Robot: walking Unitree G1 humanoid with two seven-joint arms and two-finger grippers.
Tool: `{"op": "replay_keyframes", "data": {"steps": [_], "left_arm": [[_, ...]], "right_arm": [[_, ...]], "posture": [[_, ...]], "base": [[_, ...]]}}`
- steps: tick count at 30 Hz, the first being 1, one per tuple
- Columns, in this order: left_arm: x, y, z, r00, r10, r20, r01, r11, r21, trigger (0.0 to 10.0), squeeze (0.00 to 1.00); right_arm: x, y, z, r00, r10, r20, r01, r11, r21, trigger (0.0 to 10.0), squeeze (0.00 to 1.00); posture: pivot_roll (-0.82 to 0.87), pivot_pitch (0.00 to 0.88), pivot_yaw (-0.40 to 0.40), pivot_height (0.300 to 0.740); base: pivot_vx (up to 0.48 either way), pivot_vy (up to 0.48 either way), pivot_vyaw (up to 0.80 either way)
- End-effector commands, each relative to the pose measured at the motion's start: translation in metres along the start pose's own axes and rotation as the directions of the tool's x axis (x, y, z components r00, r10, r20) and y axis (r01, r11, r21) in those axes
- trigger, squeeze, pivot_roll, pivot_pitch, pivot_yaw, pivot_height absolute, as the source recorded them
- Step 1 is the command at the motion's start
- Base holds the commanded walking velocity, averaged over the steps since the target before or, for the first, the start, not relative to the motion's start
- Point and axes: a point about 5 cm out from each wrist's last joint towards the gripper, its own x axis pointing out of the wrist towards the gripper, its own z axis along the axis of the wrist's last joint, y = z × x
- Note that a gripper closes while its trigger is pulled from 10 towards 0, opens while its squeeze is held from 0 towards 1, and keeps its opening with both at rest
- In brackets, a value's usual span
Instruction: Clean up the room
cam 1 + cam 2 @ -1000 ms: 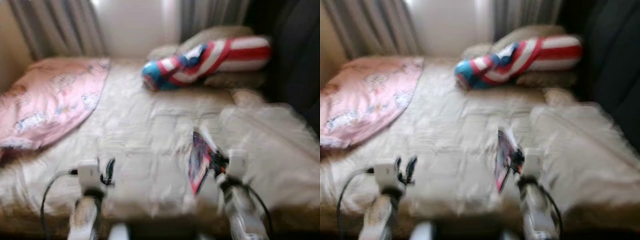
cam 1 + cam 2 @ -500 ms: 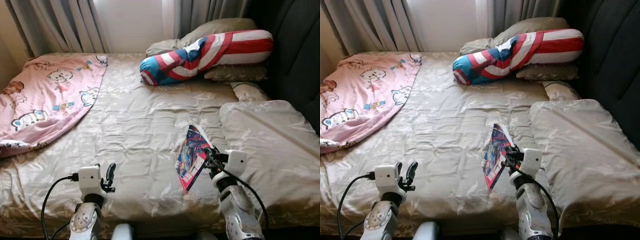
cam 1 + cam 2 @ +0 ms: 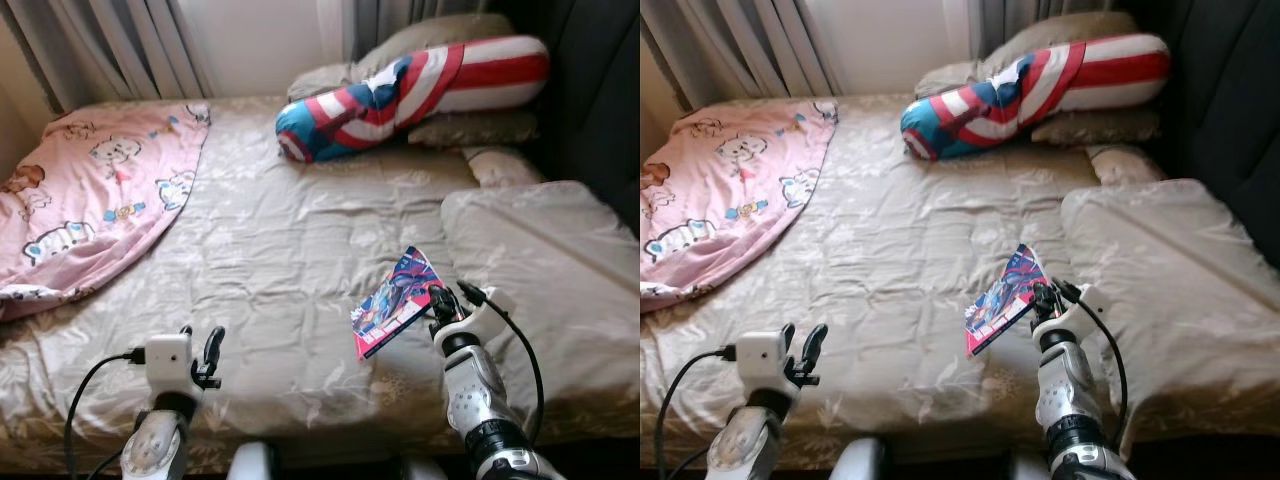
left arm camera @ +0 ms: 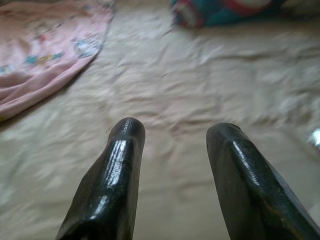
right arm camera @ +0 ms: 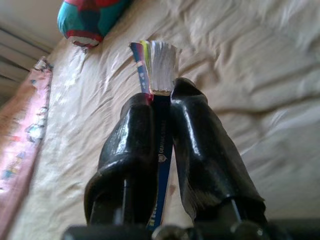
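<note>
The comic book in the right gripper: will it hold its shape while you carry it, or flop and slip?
The comic book looks thick, though soft-covered, so it will probably mostly hold its shape. The right gripper pinches it at one edge, leaving most of it unsupported, and its pages already fan apart, so they may splay further. The cover looks glossy, so slipping seems possible; it is likely light.

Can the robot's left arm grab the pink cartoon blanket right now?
Probably yes. The left gripper has open fingers, and bare beige bedsheet lies between it and the pink cartoon blanket; it must reach forward.
</note>
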Motion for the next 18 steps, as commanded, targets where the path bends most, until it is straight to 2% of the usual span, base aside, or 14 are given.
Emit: {"op": "replay_keyframes", "data": {"steps": [1,8,11,14,16,18], "left_arm": [[-0.008,0.005,0.005,1.000,-0.007,-0.009,0.007,0.999,0.031,10.0,0.00],[-0.028,0.014,0.017,1.000,-0.009,-0.016,0.010,0.998,0.069,10.0,0.00],[-0.037,0.015,0.021,0.999,-0.024,-0.034,0.027,0.996,0.085,10.0,0.00],[-0.049,0.014,0.025,0.997,-0.046,-0.068,0.053,0.993,0.103,10.0,0.00],[-0.060,0.015,0.029,0.995,-0.050,-0.090,0.059,0.993,0.106,10.0,0.00],[-0.062,0.016,0.030,0.994,-0.052,-0.099,0.063,0.992,0.107,10.0,0.00]], "right_arm": [[0.009,0.014,0.010,0.998,0.060,0.030,-0.062,0.996,0.059,10.0,0.00],[0.016,0.012,0.027,0.996,0.006,0.087,-0.021,0.985,0.173,10.0,0.00],[0.014,-0.001,0.029,0.993,-0.080,0.090,0.059,0.975,0.216,10.0,0.00],[0.004,-0.026,0.022,0.975,-0.214,0.062,0.189,0.941,0.280,10.0,0.00],[-0.004,-0.038,0.015,0.962,-0.270,0.038,0.253,0.935,0.248,10.0,0.00],[-0.006,-0.042,0.012,0.956,-0.292,0.029,0.278,0.932,0.234,10.0,0.00]], "posture": [[0.19,0.147,0.098,0.653],[0.24,0.196,0.132,0.653],[0.26,0.217,0.145,0.653],[0.28,0.246,0.164,0.653],[0.29,0.270,0.180,0.653],[0.29,0.273,0.182,0.653]], "base": [[0.000,0.000,0.00],[0.000,0.000,0.00],[0.000,0.000,0.00],[0.000,0.000,0.00],[0.000,0.000,0.00],[0.000,0.000,0.00]]}}
